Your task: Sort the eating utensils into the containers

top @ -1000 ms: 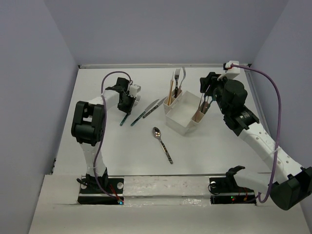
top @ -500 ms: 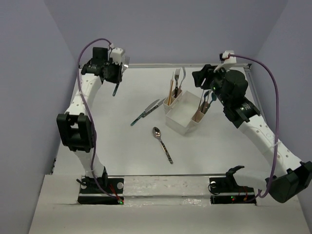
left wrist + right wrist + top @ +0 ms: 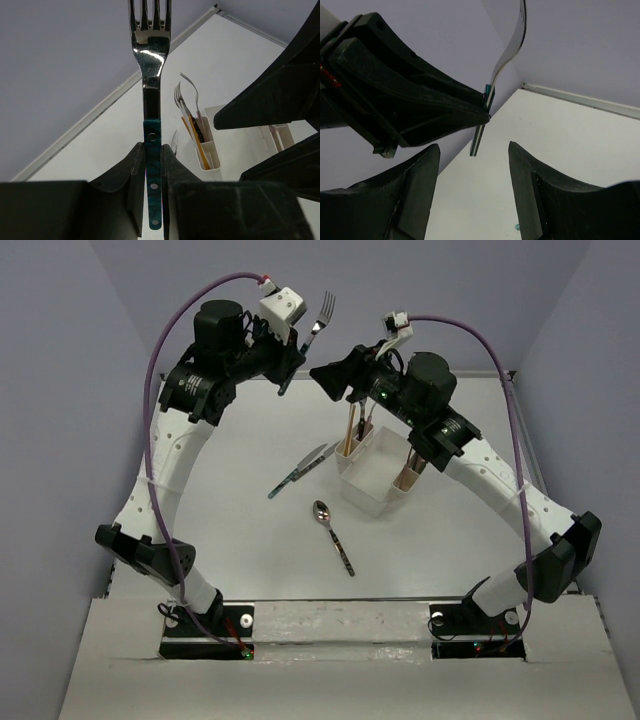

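Left fingers (image 3: 132, 185) clench the teal-handled fork (image 3: 151, 75) by its handle, long axis upright, tines up. Right fingers (image 3: 415, 195), spread apart and empty, face that handle from just beside the fork.

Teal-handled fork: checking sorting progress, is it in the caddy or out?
Out. The left gripper pinches the fork by its handle, in the air, apart from the caddy.

white table (image 3: 240, 550), pale lavender walls (image 3: 530, 290)
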You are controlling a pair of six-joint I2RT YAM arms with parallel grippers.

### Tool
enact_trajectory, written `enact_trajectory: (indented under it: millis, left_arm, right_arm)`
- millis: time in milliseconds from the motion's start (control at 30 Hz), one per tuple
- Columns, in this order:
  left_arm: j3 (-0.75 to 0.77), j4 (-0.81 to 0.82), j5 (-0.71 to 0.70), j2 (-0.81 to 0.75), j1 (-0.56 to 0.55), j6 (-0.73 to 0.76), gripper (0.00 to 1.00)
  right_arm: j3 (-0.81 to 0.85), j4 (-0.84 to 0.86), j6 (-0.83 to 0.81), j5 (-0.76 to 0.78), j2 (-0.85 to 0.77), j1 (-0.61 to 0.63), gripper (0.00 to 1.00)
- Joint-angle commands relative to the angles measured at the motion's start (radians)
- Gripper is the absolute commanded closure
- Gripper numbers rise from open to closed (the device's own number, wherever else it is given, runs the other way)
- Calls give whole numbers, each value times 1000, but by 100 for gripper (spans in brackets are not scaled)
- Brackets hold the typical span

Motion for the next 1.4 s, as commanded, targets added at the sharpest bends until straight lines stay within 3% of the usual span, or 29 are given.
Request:
enact_trajectory:
  millis: [0, 200, 433, 733, 1033, 1367]
  left_arm:
    - [16, -17, 6, 1, -34, 16, 100]
    - [-5, -19, 9, -19, -54, 22, 100]
    - [-35, -14, 18, -42, -60, 16, 100]
    - [-51, -8, 6, -51, -62, 15, 100]
    - [-71, -5, 6, -60, -65, 18, 100]
    - [-61, 1, 26, -47, -73, 13, 100]
  right_arm:
    - [-9, 191, 134, 6, -6, 0, 37]
    - [-13, 249, 222, 44, 26, 0, 39]
    - [10, 187, 260, 131, 60, 0, 46]
    - [-1, 161, 262, 134, 54, 0, 48]
    - [-23, 133, 293, 234, 51, 0, 51]
    - [37, 131, 294, 171, 143, 0, 51]
